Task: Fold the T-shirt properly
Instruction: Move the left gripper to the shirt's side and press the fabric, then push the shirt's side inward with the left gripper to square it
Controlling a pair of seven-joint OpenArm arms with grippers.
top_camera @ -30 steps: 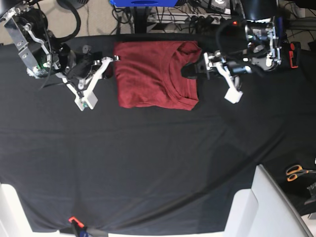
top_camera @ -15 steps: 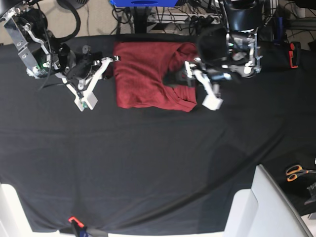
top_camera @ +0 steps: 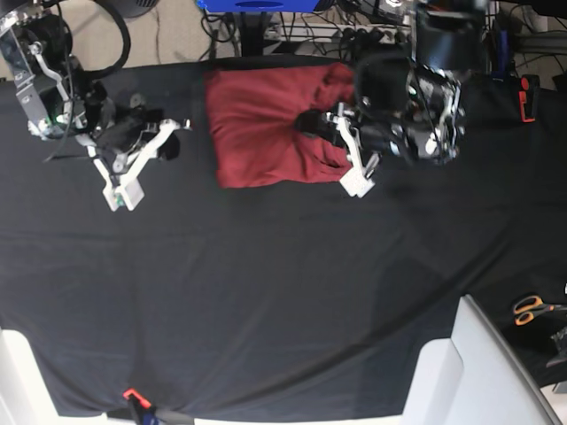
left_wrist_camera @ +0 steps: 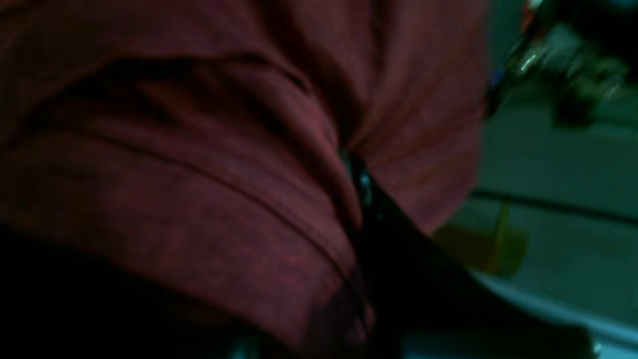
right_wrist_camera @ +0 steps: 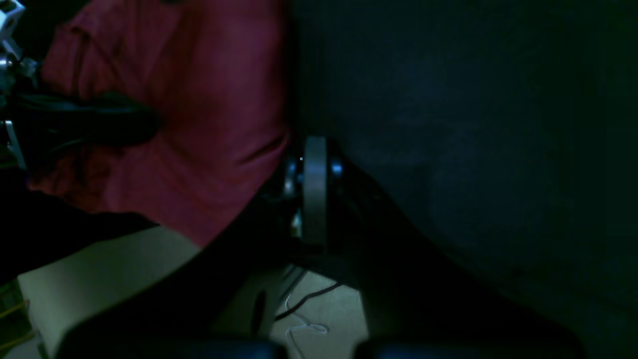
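Since a second ago the left arm has swung in from beside the dark-red long-sleeved knit T-shirt [top_camera: 266, 124] onto it, and the shirt's right-hand edge in the base view, which lay flat then, is now bunched up and drawn inward. The right arm has shifted only slightly beside the shirt's opposite edge.

The T-shirt lies folded into a rough rectangle on the black-clothed tabletop [top_camera: 283, 292], near its back edge. The left gripper [top_camera: 312, 122] sits over the shirt's gathered side, its dark fingers buried in the cloth. In the left wrist view, red knit folds [left_wrist_camera: 209, 164] fill most of the frame and wrap round a dark fingertip [left_wrist_camera: 366, 192], so this gripper appears clamped on a fold of the T-shirt, though the view is dim and blurred.

The right gripper [top_camera: 182, 126] is off the shirt on its other side, above bare black cloth and not touching the red fabric. In the right wrist view [right_wrist_camera: 311, 164] its jaws are pressed together with nothing between them, the shirt's edge just beside them.

A pair of orange-handled scissors [top_camera: 532, 308] lies well away from the T-shirt, at the tabletop's edge near a white panel [top_camera: 478, 372].
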